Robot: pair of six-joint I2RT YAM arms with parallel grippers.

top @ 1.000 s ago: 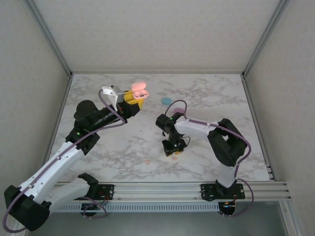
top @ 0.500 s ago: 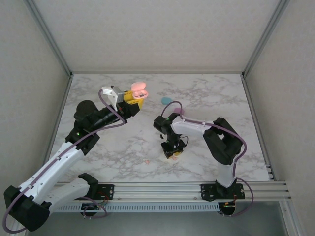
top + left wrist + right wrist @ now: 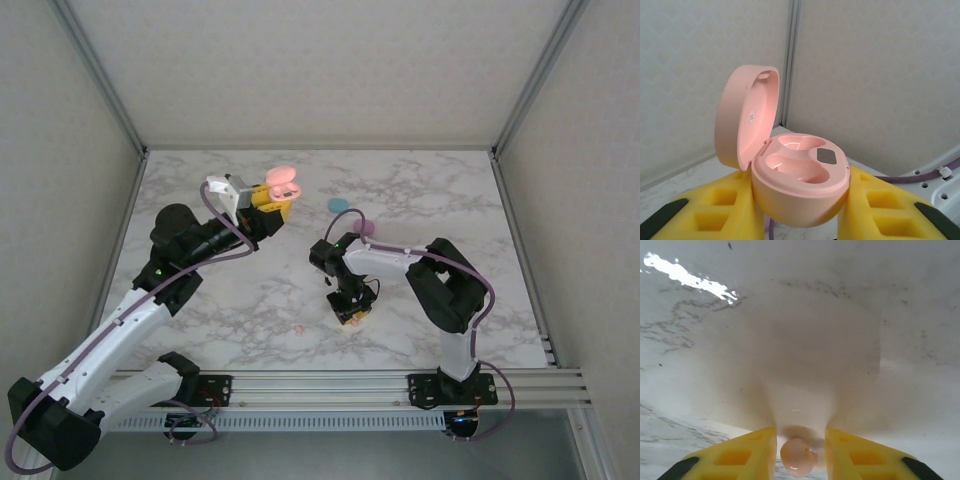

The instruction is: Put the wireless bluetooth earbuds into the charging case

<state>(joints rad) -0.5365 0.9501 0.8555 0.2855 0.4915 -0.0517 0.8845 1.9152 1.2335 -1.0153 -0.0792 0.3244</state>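
Note:
My left gripper (image 3: 272, 200) is raised over the back left of the table, shut on a pink charging case (image 3: 800, 185). The case's lid stands open and both wells are empty. My right gripper (image 3: 800, 435) points down at the marble table (image 3: 220, 290) near the front middle. Its yellow fingers (image 3: 740, 455) are open, with one orange-pink earbud (image 3: 798, 456) lying on the table between them and a small gap on each side. A second orange-pink earbud (image 3: 297, 329) lies on the table to the left of the right gripper (image 3: 352, 312).
A teal oval case (image 3: 339, 205) and a purple oval case (image 3: 364, 227) lie at the back middle, behind the right arm. The walls of the enclosure stand on three sides. An aluminium rail (image 3: 330, 380) runs along the front edge.
The right arm's elbow has swung left and its gripper has edged slightly toward the front. The left arm and the pink case have stayed still.

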